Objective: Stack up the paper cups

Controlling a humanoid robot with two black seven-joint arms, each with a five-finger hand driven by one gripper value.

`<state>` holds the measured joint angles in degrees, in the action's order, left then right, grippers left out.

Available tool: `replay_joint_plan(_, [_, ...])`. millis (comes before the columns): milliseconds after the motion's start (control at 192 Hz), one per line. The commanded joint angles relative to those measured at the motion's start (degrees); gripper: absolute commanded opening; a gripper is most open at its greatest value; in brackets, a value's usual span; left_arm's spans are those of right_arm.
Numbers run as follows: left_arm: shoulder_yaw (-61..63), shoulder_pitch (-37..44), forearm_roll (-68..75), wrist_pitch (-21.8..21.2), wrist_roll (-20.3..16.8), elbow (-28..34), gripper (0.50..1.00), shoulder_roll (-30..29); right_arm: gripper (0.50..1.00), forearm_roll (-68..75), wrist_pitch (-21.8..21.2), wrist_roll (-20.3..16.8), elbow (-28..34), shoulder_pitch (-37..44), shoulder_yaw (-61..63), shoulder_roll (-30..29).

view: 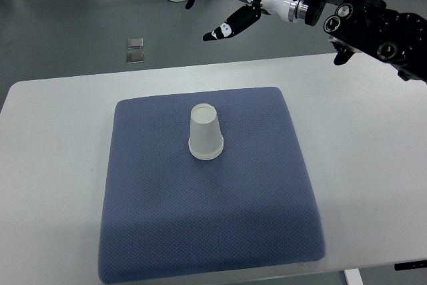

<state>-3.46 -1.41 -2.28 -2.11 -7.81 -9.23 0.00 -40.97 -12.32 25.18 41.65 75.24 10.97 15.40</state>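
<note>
Upside-down paper cup (205,132), possibly several nested, stands on blue cushion (153,218).

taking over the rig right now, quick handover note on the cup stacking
Right hand: raised beyond the table's far edge, fingers spread, holding nothing.
Left hand: not in view.
Paper cup: upside down near the middle of the blue mat on the white table. It may already be a stack, but I cannot tell how many cups are in it.
Done: nothing is in hand and no loose cup is visible.
Left: check the stack count; no other cups are in view to add.
</note>
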Motion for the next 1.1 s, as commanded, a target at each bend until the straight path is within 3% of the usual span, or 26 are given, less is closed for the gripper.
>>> replay_joint_plan(0, [0.04,0.0,0.0,0.0,-0.01,0.0,1.0,0.0,0.895,8.89,2.13,-1.88,-0.61,-2.03,1.42,-0.54])
replay_joint_plan(203, [0.03,0.0,0.0,0.0,-0.01,0.0,1.0,0.0,0.895,25.23,11.7,-3.2,-0.7,-5.81,1.69,-0.9])
replay_joint_plan(448, [-0.05,0.0,0.0,0.0,-0.01,0.0,1.0,0.0,0.895,49.4,18.38,-4.34,-0.61,-9.85,1.69,-1.6])
replay_joint_plan(735, [-0.05,0.0,0.0,0.0,-0.01,0.0,1.0,0.0,0.903,60.31,21.72,-3.82,-0.7,-13.45,2.91,-3.53])
replay_joint_plan(1095, [0.03,0.0,0.0,0.0,-0.01,0.0,1.0,0.0,0.907,53.72,23.48,-2.68,-0.78,-15.74,6.25,-3.97])
